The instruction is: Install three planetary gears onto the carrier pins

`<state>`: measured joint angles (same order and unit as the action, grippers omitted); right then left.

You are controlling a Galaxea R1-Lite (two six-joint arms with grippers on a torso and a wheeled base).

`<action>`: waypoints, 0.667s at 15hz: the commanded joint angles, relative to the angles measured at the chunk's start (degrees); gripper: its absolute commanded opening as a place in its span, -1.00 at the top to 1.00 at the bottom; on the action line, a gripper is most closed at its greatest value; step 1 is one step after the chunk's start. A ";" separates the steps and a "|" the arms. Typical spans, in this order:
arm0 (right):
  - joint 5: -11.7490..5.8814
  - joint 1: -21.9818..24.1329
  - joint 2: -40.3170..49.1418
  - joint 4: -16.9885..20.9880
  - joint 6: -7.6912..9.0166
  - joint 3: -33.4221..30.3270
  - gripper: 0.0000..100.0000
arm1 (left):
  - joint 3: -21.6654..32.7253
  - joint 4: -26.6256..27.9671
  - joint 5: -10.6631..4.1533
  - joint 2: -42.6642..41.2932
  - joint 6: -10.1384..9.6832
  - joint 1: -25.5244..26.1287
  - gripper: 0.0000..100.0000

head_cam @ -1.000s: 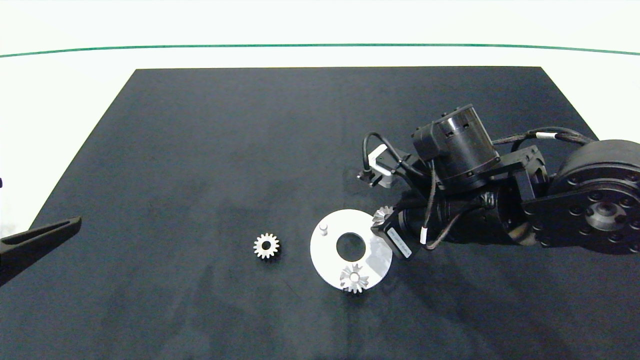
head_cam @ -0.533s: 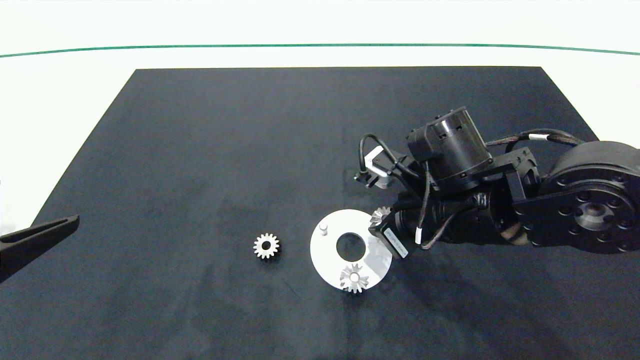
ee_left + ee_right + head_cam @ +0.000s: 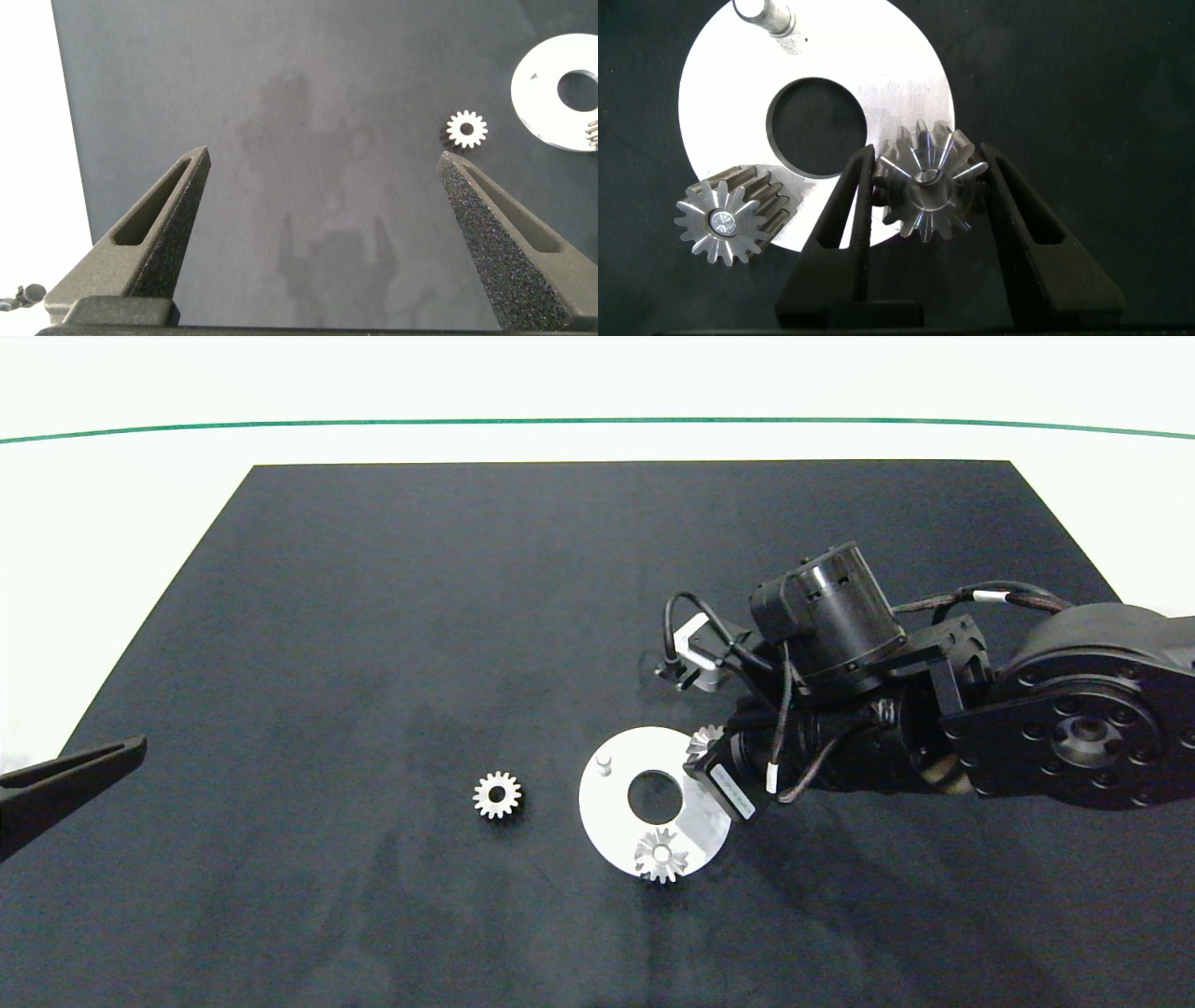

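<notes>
The white disc point(image 3: 611, 812) lies on the mat, right of centre. One of its carrier pins point(image 3: 604, 763) stands bare at the far left of the disc. A silver planetary gear point(image 3: 661, 856) sits on the near pin. My right gripper point(image 3: 924, 154) is shut on a second gear point(image 3: 929, 191), holding it over the disc's right edge point(image 3: 738, 93); the pin there is hidden beneath it. A third gear point(image 3: 497, 795) lies loose on the mat left of the disc. My left gripper point(image 3: 322, 173) is open with nothing in it, parked at the table's left edge.
A dark mat point(image 3: 373, 616) covers the white table point(image 3: 93, 523). A green line point(image 3: 597, 421) runs along the far side. The right arm's bulky joints point(image 3: 1074, 728) reach over the mat's right part.
My right arm has shifted slightly left, carrying its gear a little further over the disc's right edge. The left gripper, the loose gear and the mounted gear have not moved.
</notes>
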<state>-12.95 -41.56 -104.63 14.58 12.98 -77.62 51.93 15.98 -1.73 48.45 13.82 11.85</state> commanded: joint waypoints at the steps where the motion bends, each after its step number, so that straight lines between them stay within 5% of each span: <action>1: -0.06 -0.01 -0.49 0.10 0.02 0.01 0.98 | 0.01 0.10 -0.03 -0.11 0.06 0.02 -1.00; 6: -0.41 0.07 -1.01 -0.17 0.11 0.01 0.98 | 0.01 0.10 -0.03 -0.11 0.06 0.02 -1.00; 7: -0.33 -0.01 -1.01 -0.17 0.11 0.01 -1.00 | 0.01 0.10 -0.11 -0.11 0.06 -0.07 -1.00; 10: -0.24 0.07 -1.01 -0.17 0.02 -0.25 -1.00 | 0.01 0.10 -0.03 -0.11 0.06 -0.07 -1.00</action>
<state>-13.12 -41.48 -105.55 14.35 12.92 -77.81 51.93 16.01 -1.73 48.35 13.82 11.82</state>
